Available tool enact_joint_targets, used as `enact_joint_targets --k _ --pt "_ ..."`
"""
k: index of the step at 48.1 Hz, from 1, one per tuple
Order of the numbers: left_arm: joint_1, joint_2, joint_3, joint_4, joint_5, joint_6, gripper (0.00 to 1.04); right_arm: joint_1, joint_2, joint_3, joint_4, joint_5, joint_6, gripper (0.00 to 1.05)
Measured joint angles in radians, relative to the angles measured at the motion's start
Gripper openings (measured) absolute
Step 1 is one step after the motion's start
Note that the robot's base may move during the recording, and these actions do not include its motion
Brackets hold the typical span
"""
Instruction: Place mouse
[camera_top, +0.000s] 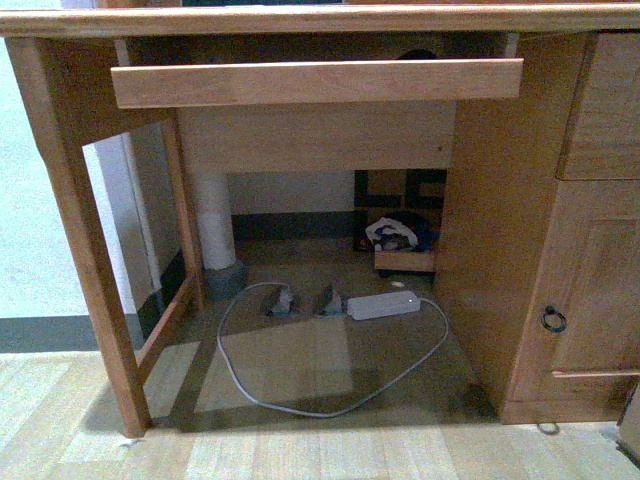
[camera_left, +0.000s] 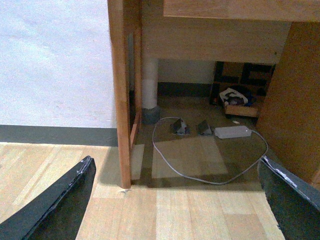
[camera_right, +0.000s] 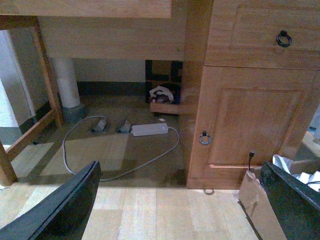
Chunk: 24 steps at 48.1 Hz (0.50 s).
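A small dark domed shape (camera_top: 416, 53) peeks above the front board of the pull-out tray (camera_top: 316, 82) under the desk top. It may be the mouse, but I cannot tell. No mouse shows in either wrist view. My left gripper (camera_left: 175, 210) is open and empty, low over the wooden floor in front of the desk's left leg (camera_left: 121, 100). My right gripper (camera_right: 180, 210) is open and empty, over the floor in front of the desk's cabinet door (camera_right: 250, 120). Neither arm shows in the front view.
A white power brick (camera_top: 383, 304) with a grey looped cable (camera_top: 300, 405) lies on the floor under the desk, beside two small grey plugs (camera_top: 278, 300). A low box of clutter (camera_top: 400, 245) stands at the back. Cardboard (camera_right: 255, 197) lies by the cabinet.
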Motion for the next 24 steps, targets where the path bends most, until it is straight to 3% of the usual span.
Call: enact_joint_targets --k 24 --pt "0.000 0.000 0.000 0.000 0.000 0.000 0.98 0.000 0.000 0.000 0.000 0.000 0.000 0.98"
